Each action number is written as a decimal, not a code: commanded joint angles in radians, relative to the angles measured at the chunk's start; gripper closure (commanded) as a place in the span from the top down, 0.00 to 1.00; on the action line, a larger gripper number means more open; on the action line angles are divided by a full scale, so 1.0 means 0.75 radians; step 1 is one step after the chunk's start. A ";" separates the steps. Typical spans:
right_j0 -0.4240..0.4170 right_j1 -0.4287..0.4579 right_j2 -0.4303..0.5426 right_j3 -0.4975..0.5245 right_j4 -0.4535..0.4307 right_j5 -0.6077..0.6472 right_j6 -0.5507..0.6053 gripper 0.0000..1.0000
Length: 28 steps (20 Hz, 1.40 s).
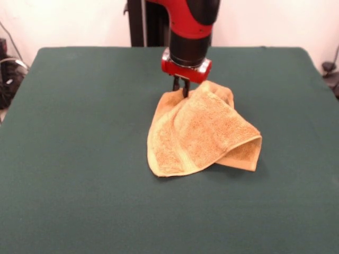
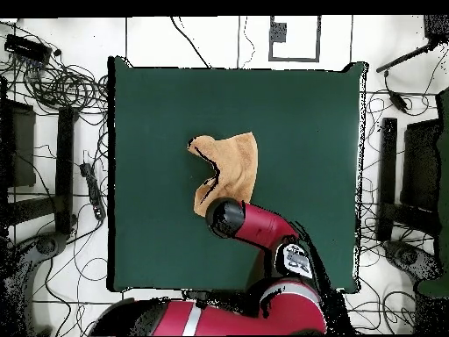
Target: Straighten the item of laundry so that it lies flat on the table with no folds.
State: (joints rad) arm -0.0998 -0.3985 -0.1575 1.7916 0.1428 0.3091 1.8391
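The orange-tan towel (image 1: pixel 204 132) lies crumpled and folded over itself near the middle of the green table (image 1: pixel 79 137). Its far edge is pulled up into a peak. My gripper (image 1: pixel 181 88) comes down from above and is shut on that raised far edge, with its fingers close together. In the overhead view the towel (image 2: pixel 232 167) shows as an uneven shape on the table (image 2: pixel 307 123). There the arm's end (image 2: pixel 225 217) covers the gripper and the towel's edge nearest the robot.
The red arm (image 2: pixel 263 230) reaches from the base at the bottom over the table's near part. Cables and black stands (image 2: pixel 66 167) lie on the floor around the table, off its edges.
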 commanded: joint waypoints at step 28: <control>-0.322 0.018 0.074 -0.168 -0.452 0.204 -0.079 0.00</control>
State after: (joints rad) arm -0.3195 -0.4260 -0.1815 1.7666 -0.1439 0.3392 1.8390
